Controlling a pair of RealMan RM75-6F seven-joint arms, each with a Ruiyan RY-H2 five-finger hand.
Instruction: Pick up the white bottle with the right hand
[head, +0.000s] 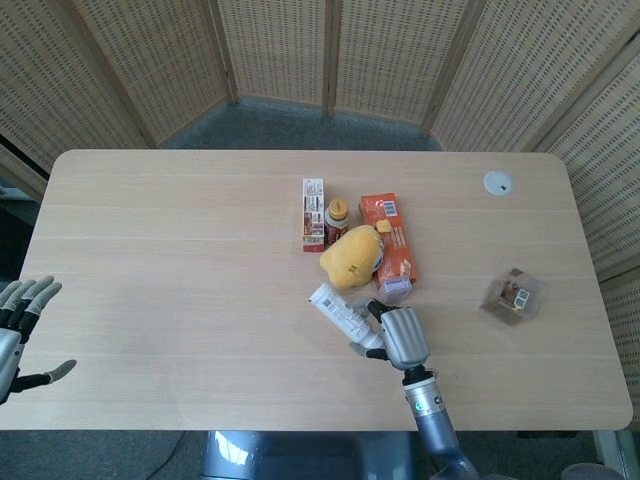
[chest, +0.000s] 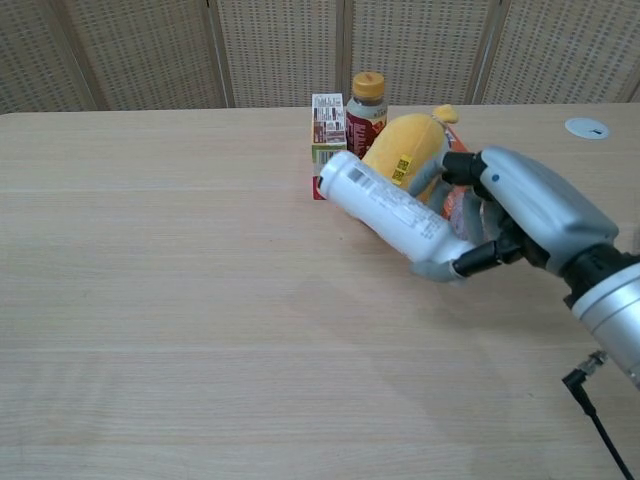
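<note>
At the far left edge of the head view, the left hand hangs off the table's side, fingers spread, holding nothing; it has no part in this job.

Toward the middle stand a carton and a capped brown bottle, with a yellow plush and an orange box just to their right.

The white bottle is in the air in front of that cluster. It tilts, its flat base up and to the left, near the carton in the chest view, and its cap end down in the right hand. That hand has its fingers curled around the cap end, thumb underneath. No part of the bottle touches the table, judging by the chest view.

So the step in hand is the lift itself, and the pick looks nearly complete. The grip sits at 1 end, with most of the bottle's length sticking out unsupported, so the next move calls for a firm, steady hold and a slow rise, or the bottle may pivot or slip. Its free end is close to the carton and plush; rising straight up, clear of them, would avoid a knock.

Further right lie a small cube and a white disc, both well apart from the action.
</note>
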